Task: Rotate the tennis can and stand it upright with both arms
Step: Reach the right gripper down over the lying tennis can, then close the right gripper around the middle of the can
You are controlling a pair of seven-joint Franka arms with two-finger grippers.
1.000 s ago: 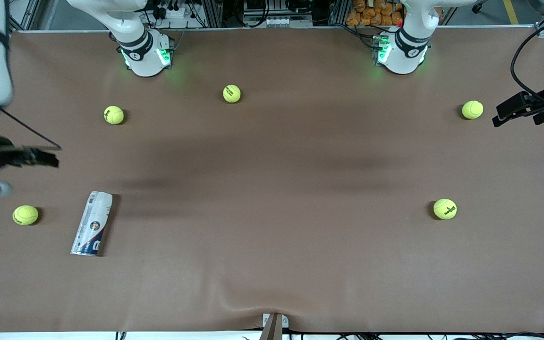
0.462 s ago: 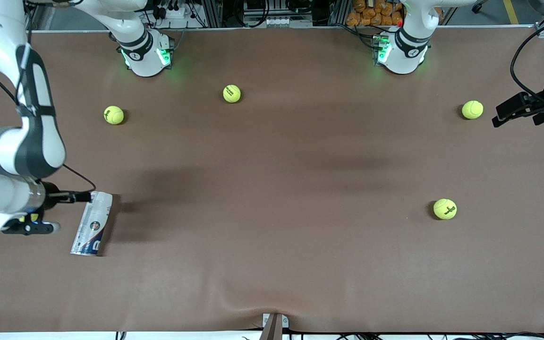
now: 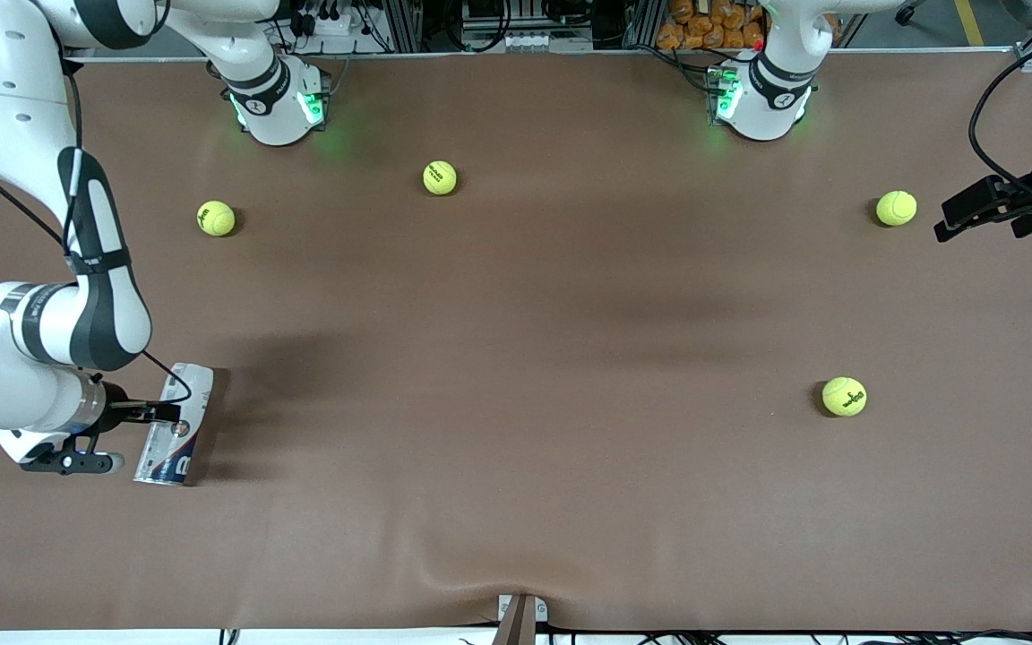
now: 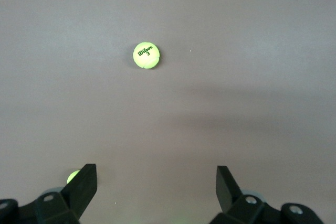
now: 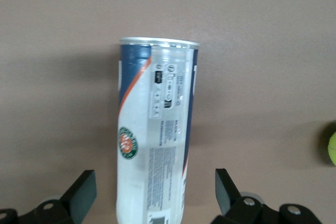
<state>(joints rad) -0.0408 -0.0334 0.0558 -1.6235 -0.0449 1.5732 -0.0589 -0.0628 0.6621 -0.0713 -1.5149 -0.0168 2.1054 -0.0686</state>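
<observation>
The tennis can (image 3: 177, 452) lies on its side on the brown table near the right arm's end, its blue end nearer the front camera. My right gripper (image 3: 160, 414) is low over the can's middle. In the right wrist view the can (image 5: 155, 129) runs between the two fingers of the open right gripper (image 5: 156, 187), with a gap on each side. My left gripper (image 3: 948, 224) waits, open and empty, above the table's edge at the left arm's end. It also shows in the left wrist view (image 4: 156, 182).
Several yellow-green tennis balls lie on the table: one (image 3: 216, 218) and another (image 3: 440, 177) near the right arm's base, one (image 3: 896, 208) beside the left gripper, one (image 3: 844, 396) nearer the front camera. A ball (image 5: 332, 148) lies beside the can, hidden under the right arm in the front view.
The right arm has swung in from the table's end and come down over the can, its gripper still above it. It now hides the ball beside the can. The left arm has not moved.
</observation>
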